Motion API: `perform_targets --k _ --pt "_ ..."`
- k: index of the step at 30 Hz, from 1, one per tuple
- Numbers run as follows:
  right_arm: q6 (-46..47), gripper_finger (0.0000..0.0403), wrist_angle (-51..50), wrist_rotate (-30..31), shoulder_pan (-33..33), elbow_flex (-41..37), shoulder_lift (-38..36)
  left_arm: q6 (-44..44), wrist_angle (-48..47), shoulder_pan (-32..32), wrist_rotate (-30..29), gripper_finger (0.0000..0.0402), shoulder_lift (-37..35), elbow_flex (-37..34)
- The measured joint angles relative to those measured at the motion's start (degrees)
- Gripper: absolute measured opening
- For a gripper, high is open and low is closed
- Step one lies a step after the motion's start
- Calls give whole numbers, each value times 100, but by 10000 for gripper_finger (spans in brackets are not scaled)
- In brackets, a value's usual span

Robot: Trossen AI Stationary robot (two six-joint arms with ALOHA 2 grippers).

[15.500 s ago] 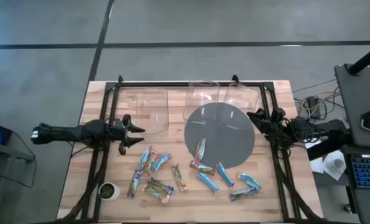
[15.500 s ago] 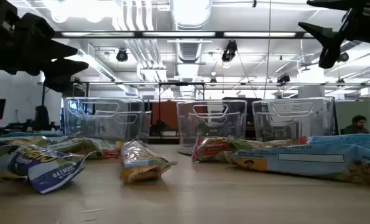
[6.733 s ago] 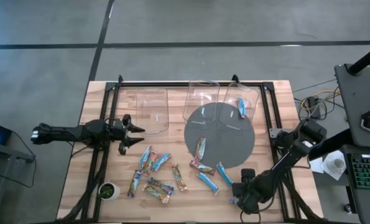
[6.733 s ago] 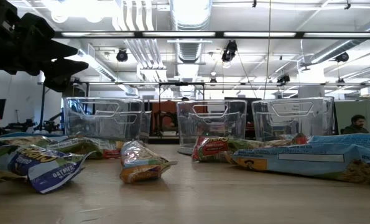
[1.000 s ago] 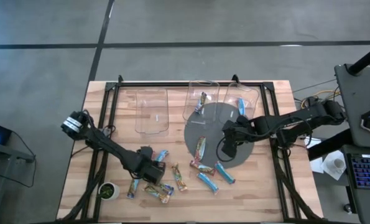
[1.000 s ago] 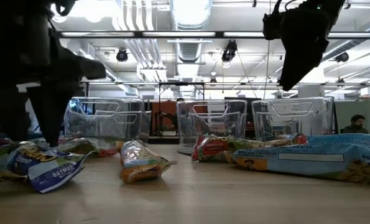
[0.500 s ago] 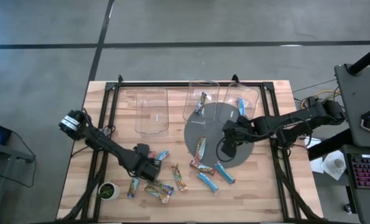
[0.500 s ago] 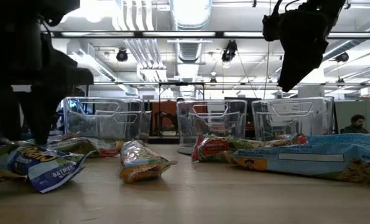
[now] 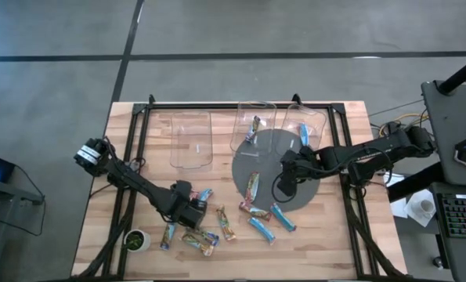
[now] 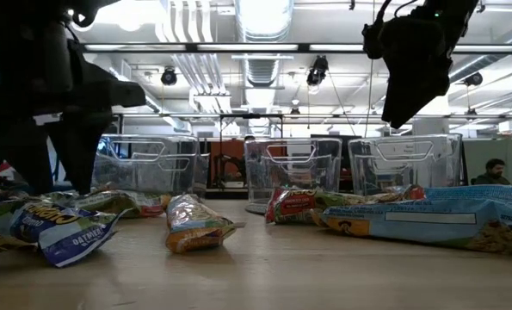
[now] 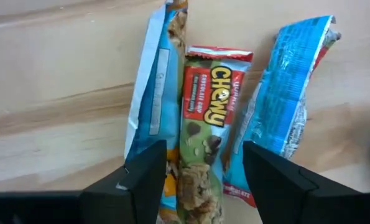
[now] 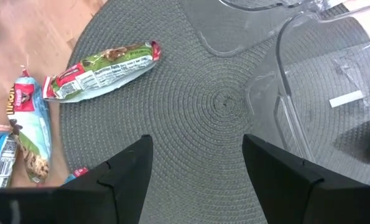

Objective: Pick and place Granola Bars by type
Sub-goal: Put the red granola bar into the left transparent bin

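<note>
Granola Bars lie scattered on the wooden table. A left cluster [image 9: 205, 231] sits near my left gripper [image 9: 187, 210]; others lie on and near the grey round mat [image 9: 276, 171]. In the left wrist view the open left gripper [image 11: 206, 180] points down, its fingers on either side of a red-and-green Chewy bar [image 11: 203, 118] that lies between two light blue bars [image 11: 152, 93] [image 11: 287, 99]. My right gripper [image 9: 283, 184] hangs open above the mat, holding nothing; a red-and-green bar [image 12: 104, 68] lies on the mat ahead of it. My left gripper's open fingers [image 11: 144, 180] stand low on either side of the Chewy bar, coming from above. Whether they touch it or the blue bars beside it, I cannot tell.
Three clear bins stand at the far side: the left one [image 9: 191, 139], the middle one [image 9: 248, 117] with a dark bar, and the right one [image 9: 311, 124] with a light blue bar [image 9: 303, 135]. A small white pot with a green plant [image 9: 137, 239] sits near the front left. Black frame rails run along both sides.
My left gripper has moved down and across to the left cluster and made about a quarter turn, staying open. The bars lie where they were.
</note>
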Motion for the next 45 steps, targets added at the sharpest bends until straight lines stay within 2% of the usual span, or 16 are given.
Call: perform_targets --k 8,15,19,24,29,33,41,45 --pt "43 236 -1 2 0 -4 0 232 144 82 -166 193 23 -153" --pt "43 235 -8 2 0 -9 0 299 565 95 80 189 17 -426" --pt "87 237 -12 2 0 -9 0 304 575 96 159 163 17 -444" --pt "89 236 -69 2 0 -15 0 295 557 90 242 109 17 -439" --pt "146 233 -103 3 2 -34 0 289 124 85 355 54 26 -225" --pt "150 233 -108 2 2 -42 0 315 -274 64 117 25 -66 154" --pt "137 230 -110 2 4 -52 2 393 -1088 61 -725 12 -419 978" --pt "107 230 -100 3 4 -52 2 508 -1495 89 -553 11 -518 956"
